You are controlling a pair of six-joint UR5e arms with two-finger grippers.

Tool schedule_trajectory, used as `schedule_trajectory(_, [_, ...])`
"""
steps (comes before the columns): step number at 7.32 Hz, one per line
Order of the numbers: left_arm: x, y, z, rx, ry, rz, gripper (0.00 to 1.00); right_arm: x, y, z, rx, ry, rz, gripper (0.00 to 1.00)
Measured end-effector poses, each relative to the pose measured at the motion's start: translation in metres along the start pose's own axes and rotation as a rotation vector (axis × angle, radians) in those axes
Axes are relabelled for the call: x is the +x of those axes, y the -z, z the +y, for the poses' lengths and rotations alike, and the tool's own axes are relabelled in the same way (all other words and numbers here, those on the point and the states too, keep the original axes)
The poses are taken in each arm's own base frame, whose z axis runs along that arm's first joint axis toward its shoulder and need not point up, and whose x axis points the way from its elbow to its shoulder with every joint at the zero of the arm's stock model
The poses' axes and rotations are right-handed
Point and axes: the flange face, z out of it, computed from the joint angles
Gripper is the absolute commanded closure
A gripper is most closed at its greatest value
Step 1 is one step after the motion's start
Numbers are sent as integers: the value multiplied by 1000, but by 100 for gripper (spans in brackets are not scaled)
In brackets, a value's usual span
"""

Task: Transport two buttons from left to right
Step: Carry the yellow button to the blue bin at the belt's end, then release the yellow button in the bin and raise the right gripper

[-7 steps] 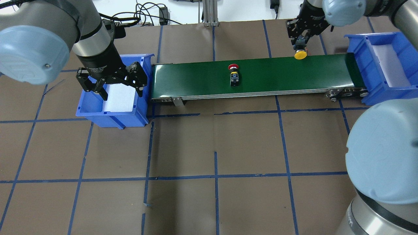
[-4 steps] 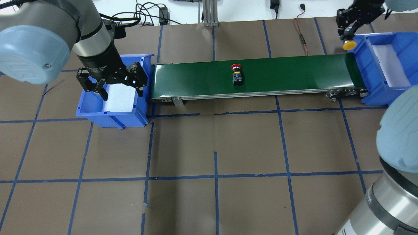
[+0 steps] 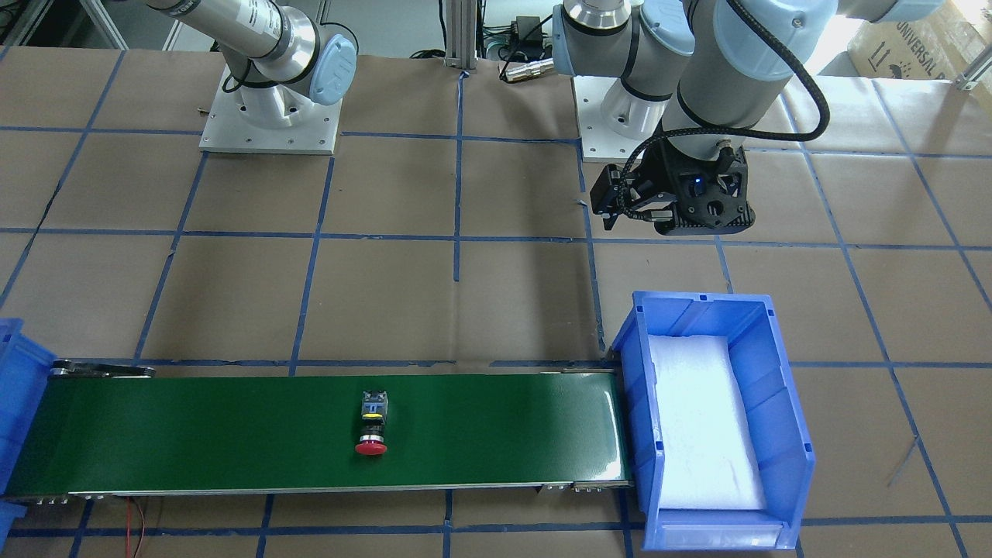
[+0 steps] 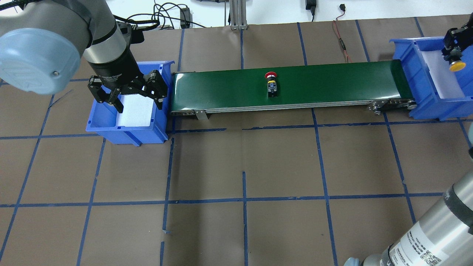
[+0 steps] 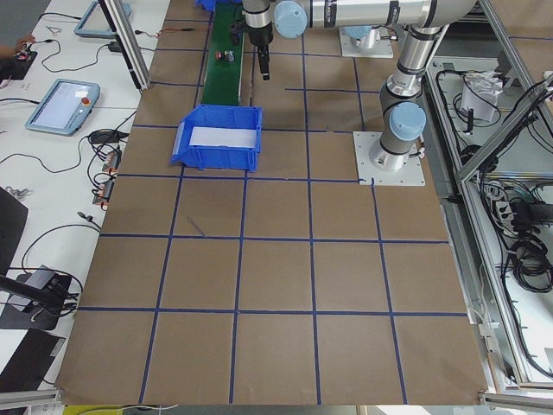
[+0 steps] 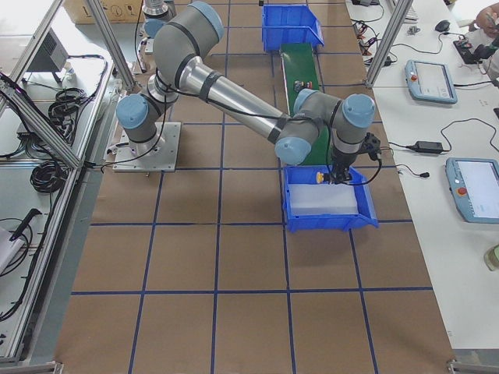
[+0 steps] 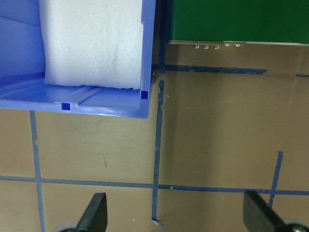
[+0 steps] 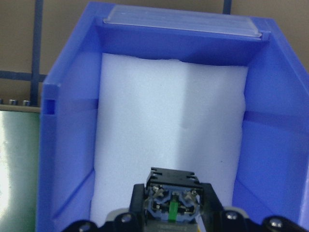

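While pinched at its grey base by the right hand (image 4: 453,56), hanging cap-down over the right bin (image 4: 415,94): yellow button (image 4: 457,66). Closed snug on both sides of the base in right wrist view, white foam (image 8: 169,121) of bin floor ahead and below. About rim height in right side view; touching foam or not, cannot tell. Red button (image 4: 271,83) lying on its side near middle of belt (image 4: 332,79), cap toward far edge, base toward robot, well apart from both hands. Green belt spanning between two blue bins, right end meeting right bin's rim, left end just beside left bin (image 4: 98,127). White foam pad in left bin too. Left hand (image 4: 138,105) raised at left bin, fingers (image 7: 96,212) spread wide, gripping nothing. Left wrist view: bin's end wall, strip of belt, brown table (image 4: 244,166) between the fingertips. Directly over bin or just off its edge: cannot tell. Blue tape grid (image 4: 207,201) across table. Thin red wire (image 4: 342,38) on table behind belt; black cables (image 4: 170,16) past far table edge.
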Motion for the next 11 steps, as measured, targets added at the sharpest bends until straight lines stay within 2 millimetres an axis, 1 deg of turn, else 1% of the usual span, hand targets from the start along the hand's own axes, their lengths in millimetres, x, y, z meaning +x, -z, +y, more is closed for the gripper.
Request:
schedule_trajectory(1, [0, 0, 0, 1, -3, 1, 0, 5, -15, -1, -12, -4, -3, 78])
schedule_trajectory(2, [0, 0, 0, 1, -4, 2, 0, 0, -22, -6, -20, -7, -4, 68])
schedule_trajectory(3, [0, 0, 0, 1, -4, 2, 0, -8, -32, -11, -39, -5, -3, 55])
schedule_trajectory(4, [0, 0, 0, 1, -4, 2, 0, -10, -43, -13, -61, -3, 3, 40])
schedule_trajectory(5, [0, 0, -1, 0, -4, 2, 0, -10, -48, -14, -68, -3, 9, 6])
schedule_trajectory(6, [0, -1, 0, 0, -5, 2, 0, -10, -45, -15, -64, -3, 16, 3])
schedule_trajectory(7, [1, -1, 0, 0, -5, 2, 0, -10, -35, -16, -57, -1, 24, 1])
schedule_trajectory(8, [1, 0, 0, 0, -5, 2, 0, -11, -15, -17, -53, 4, 27, 1])
schedule_trajectory(9, [1, 0, 0, 0, -5, 2, 0, -19, 12, -18, -67, 12, 16, 1])
schedule_trajectory(10, [1, -1, 0, -1, -5, 2, 0, -39, 37, -20, -89, 33, -3, 1])
schedule_trajectory(11, [1, -1, 0, -1, -5, 2, 0, -69, 58, -23, -102, 68, -14, 1])
